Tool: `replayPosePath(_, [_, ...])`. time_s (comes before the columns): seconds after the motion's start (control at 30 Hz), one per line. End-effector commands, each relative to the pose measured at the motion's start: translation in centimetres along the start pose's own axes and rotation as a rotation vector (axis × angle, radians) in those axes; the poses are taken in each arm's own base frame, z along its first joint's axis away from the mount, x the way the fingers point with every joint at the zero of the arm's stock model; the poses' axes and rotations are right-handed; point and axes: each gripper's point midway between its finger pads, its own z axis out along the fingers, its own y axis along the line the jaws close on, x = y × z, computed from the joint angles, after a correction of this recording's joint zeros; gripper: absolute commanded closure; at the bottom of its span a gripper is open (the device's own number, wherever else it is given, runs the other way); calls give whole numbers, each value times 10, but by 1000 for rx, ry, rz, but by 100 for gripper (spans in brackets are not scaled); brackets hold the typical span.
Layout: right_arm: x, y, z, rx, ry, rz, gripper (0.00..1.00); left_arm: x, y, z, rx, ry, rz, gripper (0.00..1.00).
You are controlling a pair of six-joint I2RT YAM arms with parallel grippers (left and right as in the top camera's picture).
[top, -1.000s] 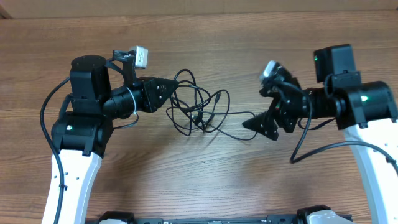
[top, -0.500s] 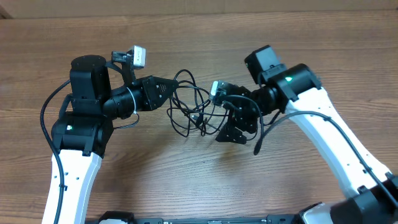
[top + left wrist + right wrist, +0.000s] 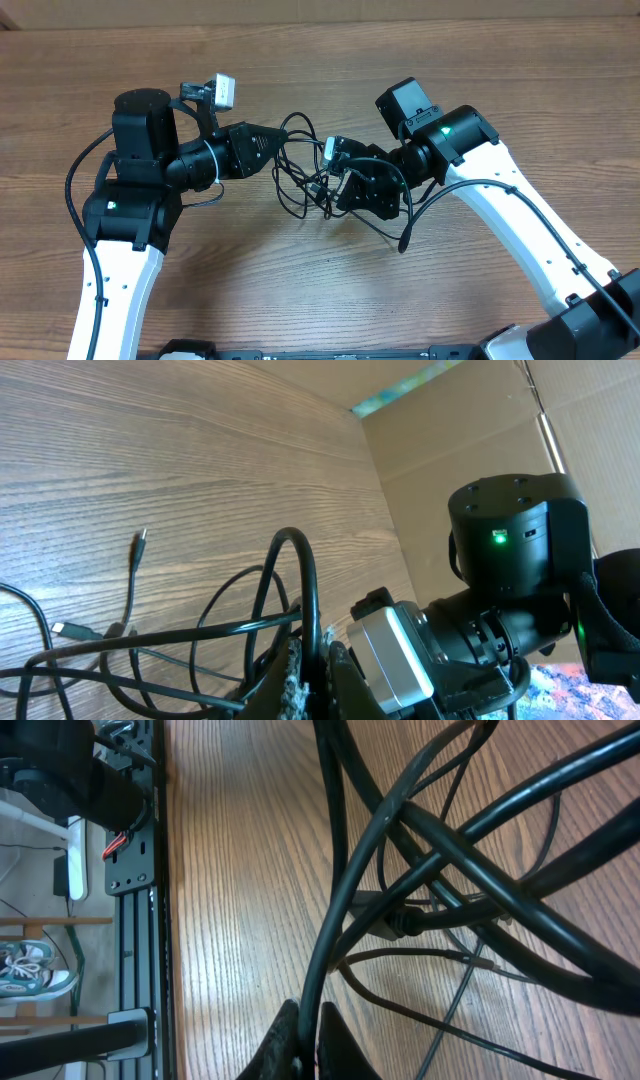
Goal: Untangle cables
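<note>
Mid-table, left hand [image 3: 277,141] and right hand [image 3: 338,197] each clamp the cables [image 3: 303,170], wide tabletop [image 3: 320,295] on every side.

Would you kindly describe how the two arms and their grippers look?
The left arm and right arm have white links, black joint housings with green lights, and loose black wires alongside. The left gripper and right gripper are black, tapering wedges.

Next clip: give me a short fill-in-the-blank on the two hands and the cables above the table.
1. The left hand is ____ on a loop of the cables.
2. The right hand pinches a cord of ____ colour.
3. The tangle hangs above a ____ table.
Missing words: shut; black; wooden.
</note>
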Motion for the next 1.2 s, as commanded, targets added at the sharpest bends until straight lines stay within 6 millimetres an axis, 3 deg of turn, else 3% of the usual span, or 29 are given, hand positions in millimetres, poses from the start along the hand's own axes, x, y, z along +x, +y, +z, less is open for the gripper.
replayPosePath(0.0, [-3,2,0,-10,-8,1,96,-2,-8,-3,31,1,0,96])
replayPosePath(0.1, [-4,6,-4,-24,-13,118,96,-2,-8,-3,30,1,1,96])
replayPosePath(0.17, [-9,8,-16,-18,-31,192,96,-2,-7,-3,28,0,4,96])
replayPosePath(0.23, [-22,15,-41,-19,-91,200,96,-3,-5,-3,14,-8,5,96])
replayPosePath(0.33, [-43,17,-91,82,-204,240,96,-4,0,-3,-12,-14,92,96])
replayPosePath(0.4, [-57,21,-136,182,-312,254,96,-2,11,-3,-66,-15,86,96])
replayPosePath(0.5, [-60,20,-203,372,-474,321,96,-1,33,-6,-184,-31,51,96])
replayPosePath(0.53, [-54,16,-228,466,-529,370,96,-1,38,-7,-215,-36,44,96])
replayPosePath(0.63, [-36,21,-277,635,-640,450,96,-3,50,-10,-284,-52,33,96])
replayPosePath(0.8, [18,33,-343,964,-722,590,96,-7,63,-14,-357,-80,30,96])
replayPosePath(1.0, [90,12,-383,1200,-726,916,96,-9,68,-17,-394,-77,106,96])
replayPosePath(1.17, [130,-5,-424,1308,-832,1081,96,-14,95,-31,-565,-121,94,96])
